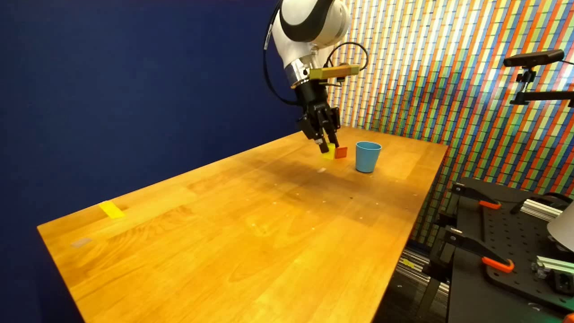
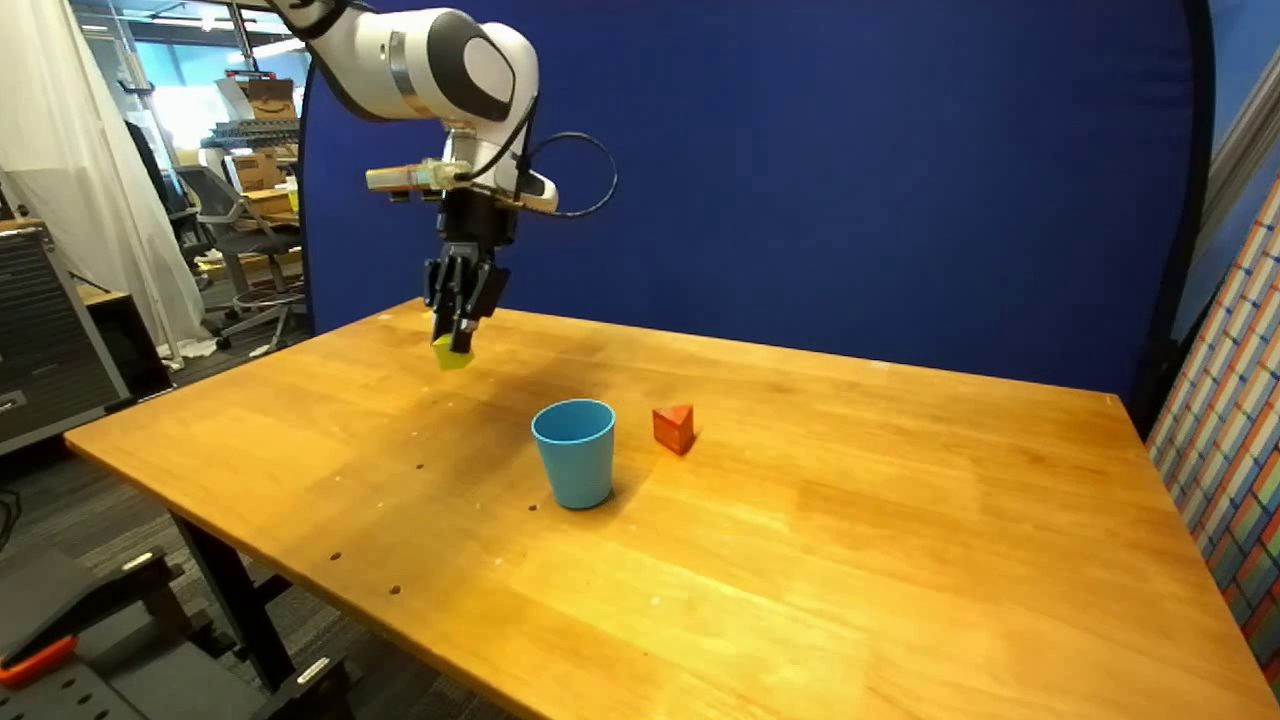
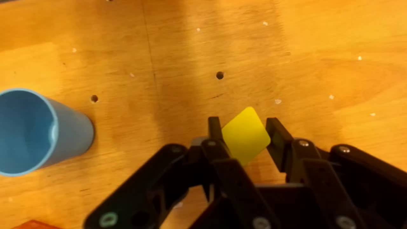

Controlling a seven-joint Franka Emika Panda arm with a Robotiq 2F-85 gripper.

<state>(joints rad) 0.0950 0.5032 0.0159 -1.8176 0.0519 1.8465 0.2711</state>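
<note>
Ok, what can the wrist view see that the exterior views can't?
Only the wrist view: the round screw heads on the gripper, easy to make out.
Only the exterior views: the white arm and dark blue backdrop.
All share: the wooden table, blue cup, gripper holding the yellow block, and red block, just its edge in the wrist view.

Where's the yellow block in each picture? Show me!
An exterior view: yellow block just right of centre.
An exterior view: yellow block left of centre.
Wrist view: yellow block right of centre, slightly low.
Shared landmark: blue cup, to its right in both exterior views, left in the wrist view.
</note>
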